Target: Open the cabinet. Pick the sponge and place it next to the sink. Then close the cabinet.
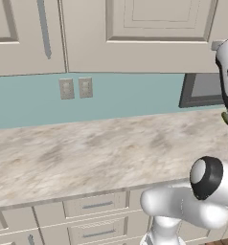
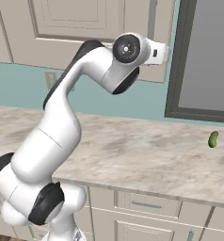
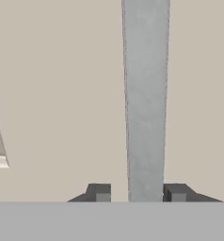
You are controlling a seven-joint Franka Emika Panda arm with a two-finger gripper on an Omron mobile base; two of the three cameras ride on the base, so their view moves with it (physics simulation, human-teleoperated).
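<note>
Gripper point(image 3: 138, 194) straddles the cabinet's point(image 3: 62, 94) vertical grey bar handle point(image 3: 146, 94), fingers apart w/ a gap on the left side only, prob not clamped yet; handle rigid, smooth metal, grab mid-bar, door stiff, hinged.

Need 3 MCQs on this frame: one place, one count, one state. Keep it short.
1. The grey cabinet handle in the hand view runs
A. between the two fingertips
B. left of both
C. right of both

2. Wall outlets on the blue backsplash:
A. one
B. two
C. four

3. The cabinet door is
A. wide open
B. gone
C. slightly ajar

Key: 1 A, the bar passes between the gripper tips. 2 B, two plates sit side by side. 3 C, the door's handle side stands out from its neighbour.
</note>
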